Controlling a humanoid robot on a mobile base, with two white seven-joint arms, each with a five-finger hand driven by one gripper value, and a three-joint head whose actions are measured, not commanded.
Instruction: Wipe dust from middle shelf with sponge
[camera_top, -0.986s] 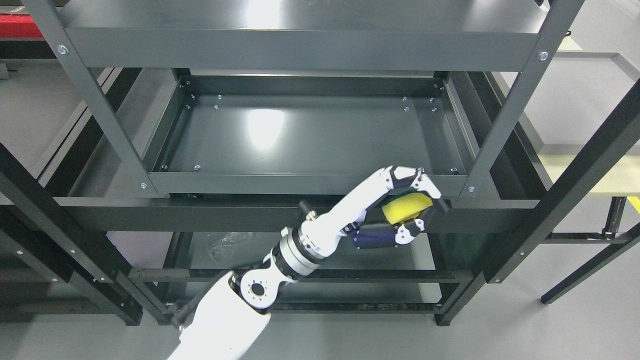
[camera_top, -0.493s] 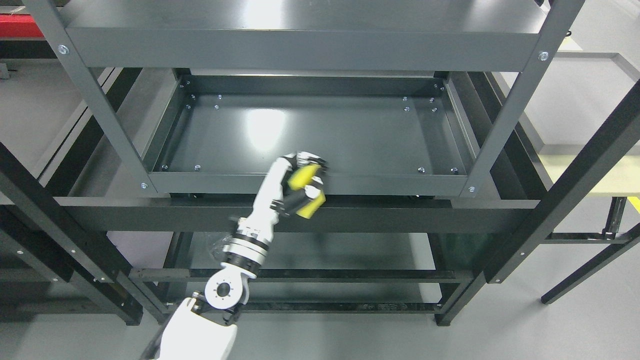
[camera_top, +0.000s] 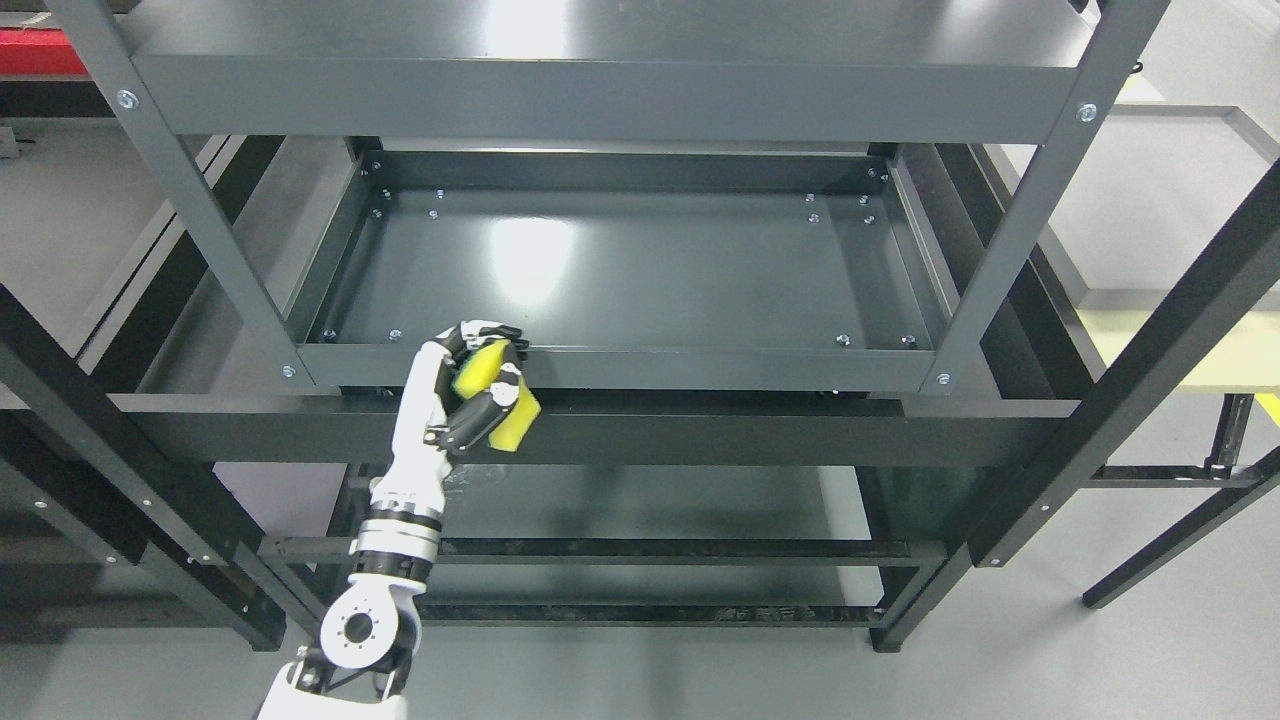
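Head view of a dark metal rack. The left hand (camera_top: 470, 385), entering on its white arm from the lower left, is closed around a yellow sponge (camera_top: 495, 392); the fingers (camera_top: 480, 408) wrap across the sponge's face, and its lower corner juts out just right of them. A thin green layer seems to show at the sponge's upper edge, though this is hard to confirm. The right hand is not in view.

The hand sits at the front rim (camera_top: 620, 366) of the middle shelf (camera_top: 640, 265), near that rim's left end, with the fingertips overlapping the rim's upper edge. Whether the sponge presses on the rim or merely hangs in front of it cannot be told from this angle.

Key relation: the shelf's flat pan lies up and beyond the hand, past the rim, and extends mostly to the hand's right. Its long axis runs left to right, parallel to the rim. The pan appears glossy, with a bright reflection just above the hand; no dust is discernible.

Judgement: a wipe of the pan would require the sponge to clear the rim and travel rightward along the long axis. The left hand, the only one visible, is already placed at the near-left corner for such a pass.
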